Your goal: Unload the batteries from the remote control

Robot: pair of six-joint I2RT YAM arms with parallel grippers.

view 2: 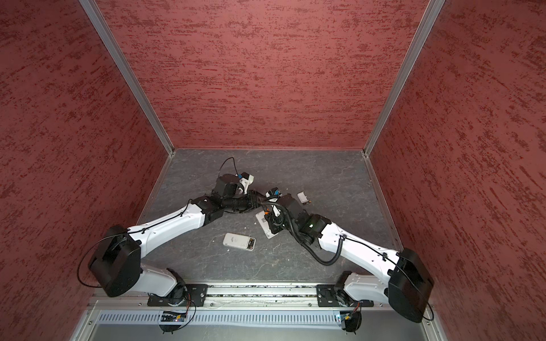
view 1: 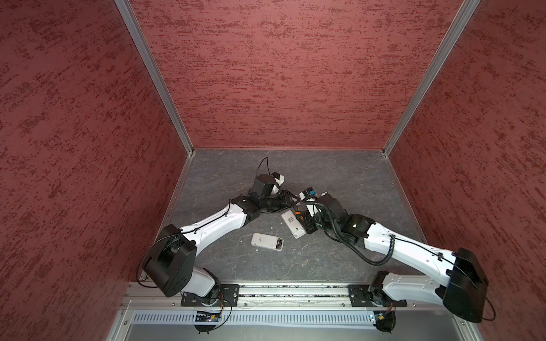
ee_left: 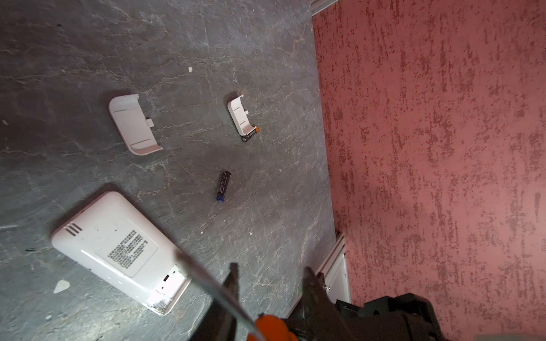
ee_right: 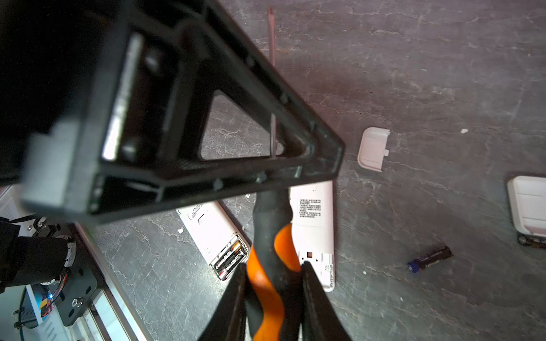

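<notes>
Clamping screwdriver (ee_right: 266,283), R gripper (ee_right: 274,265) angled well above opened remote (ee_right: 313,230)

A white cover (ee_left: 134,124) and a second cover (ee_left: 240,116) lie apart on the grey tabletop (ee_left: 88,44), an orange-and-black screwdriver (ee_right: 266,265) above it.

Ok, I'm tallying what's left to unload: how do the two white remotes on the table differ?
The near remote has batteries in its bay; the far remote's bay is empty. The near remote lies crosswise in the open; the far remote lies slanted, beside the screwdriver. Both are white, face down, with covers off.
</notes>
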